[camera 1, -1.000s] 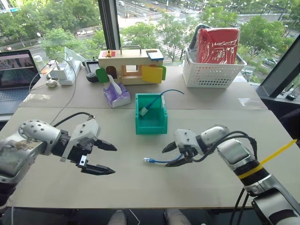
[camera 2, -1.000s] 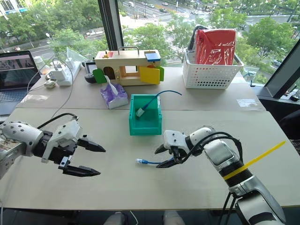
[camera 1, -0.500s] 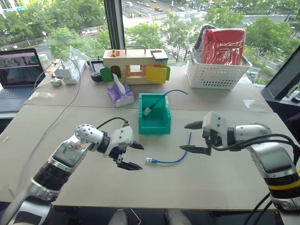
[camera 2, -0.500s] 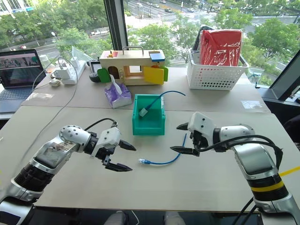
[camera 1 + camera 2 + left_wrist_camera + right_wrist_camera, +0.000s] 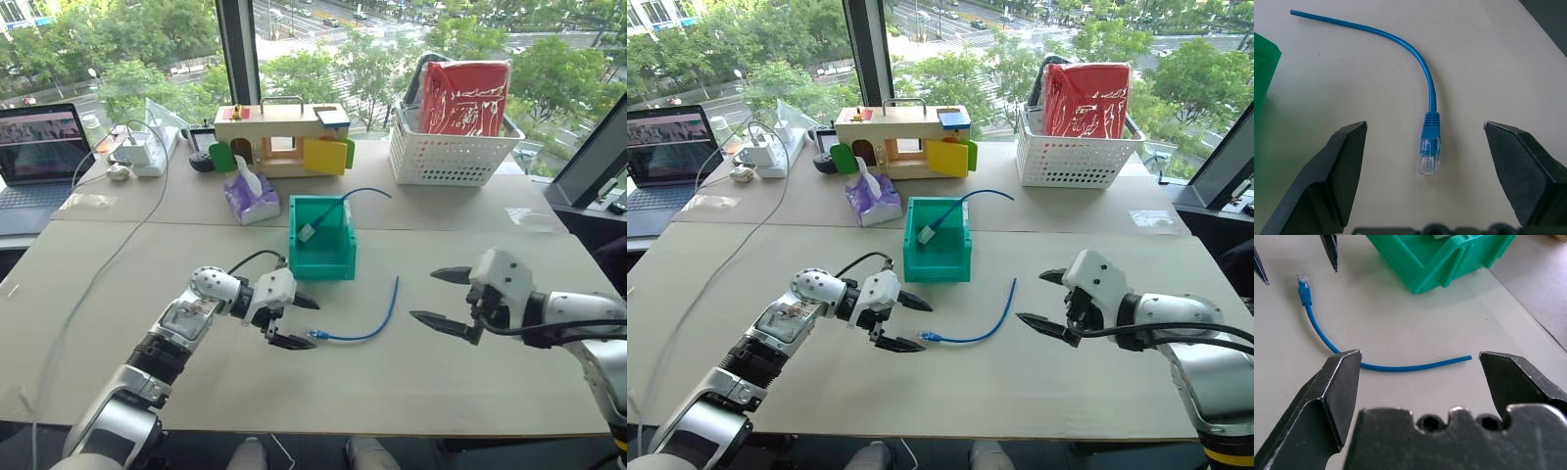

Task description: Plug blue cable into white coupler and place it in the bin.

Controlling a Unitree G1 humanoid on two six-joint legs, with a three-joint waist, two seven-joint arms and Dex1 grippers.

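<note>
A loose blue cable [image 5: 367, 332] lies curved on the table in front of the teal bin [image 5: 319, 260]. Its clear plug [image 5: 1429, 157] points toward my left gripper [image 5: 302, 321], which is open with a finger on either side of the plug, not touching it. My right gripper [image 5: 424, 296] is open and empty, to the right of the cable's bare end [image 5: 1469, 357]. Inside the bin lies a white coupler [image 5: 307, 233] with another blue cable [image 5: 358, 192] plugged into it and arching out over the back wall.
On the far table stand a white lattice basket [image 5: 446, 157] holding a red bag, a wooden toy box [image 5: 279, 137], a purple tissue pack [image 5: 245, 201], a power strip [image 5: 142, 152] and a laptop [image 5: 39, 147]. A grey-white wire [image 5: 88, 284] trails down the left side.
My right gripper has opened off the blue cable and drawn away to the right. My left gripper has swung right, up to the cable's plug end. The cable now lies free.
</note>
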